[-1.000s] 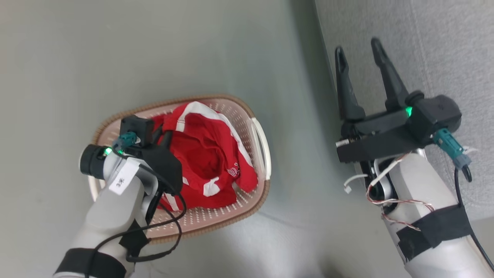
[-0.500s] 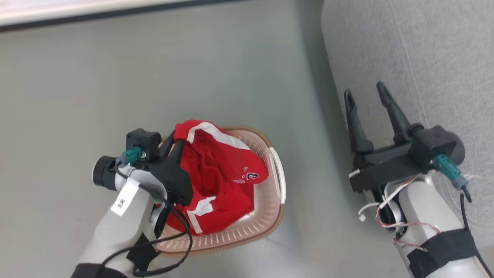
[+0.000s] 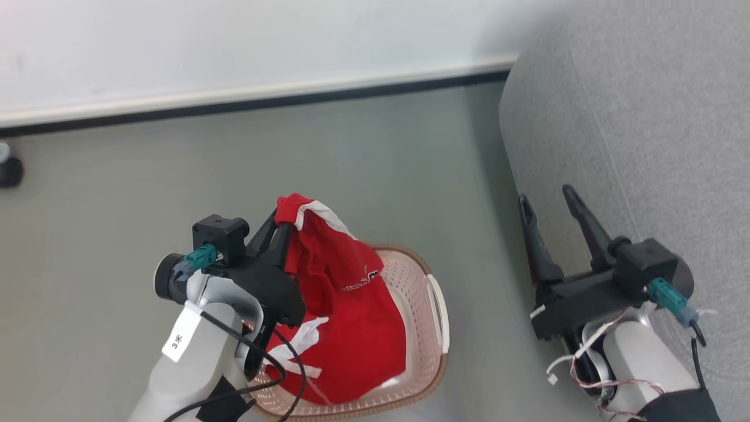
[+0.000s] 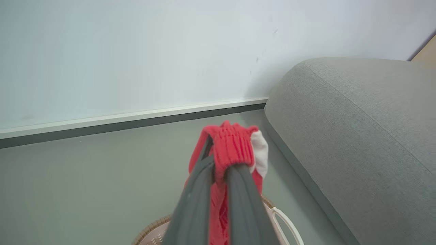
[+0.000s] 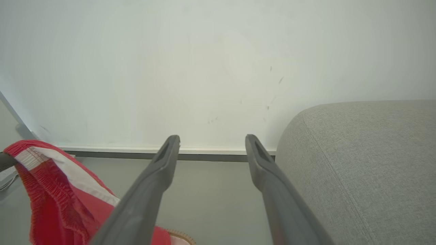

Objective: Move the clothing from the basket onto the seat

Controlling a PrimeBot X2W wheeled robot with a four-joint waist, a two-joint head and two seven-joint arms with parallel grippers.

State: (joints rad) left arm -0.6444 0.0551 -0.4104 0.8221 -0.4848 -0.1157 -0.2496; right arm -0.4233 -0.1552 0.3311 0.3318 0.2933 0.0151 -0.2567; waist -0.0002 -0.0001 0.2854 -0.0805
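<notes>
The soft red clothing (image 3: pixel 345 310) hangs at the lower middle. Its ribbed, white-trimmed edge is pinched tight in the left gripper (image 3: pixel 281 225), likely to lift it out of the holey cream basket (image 3: pixel 410 275) below. At the lower right, the right gripper (image 3: pixel 544 194) is spread wide and holds nothing, beside the grey cloth seat (image 3: pixel 644 117).

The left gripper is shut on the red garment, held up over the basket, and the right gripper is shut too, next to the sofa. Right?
No: the right gripper is open, fingers well apart, as the right wrist view shows. The left gripper is shut on the red garment over the basket; the right one is next to the sofa.
</notes>
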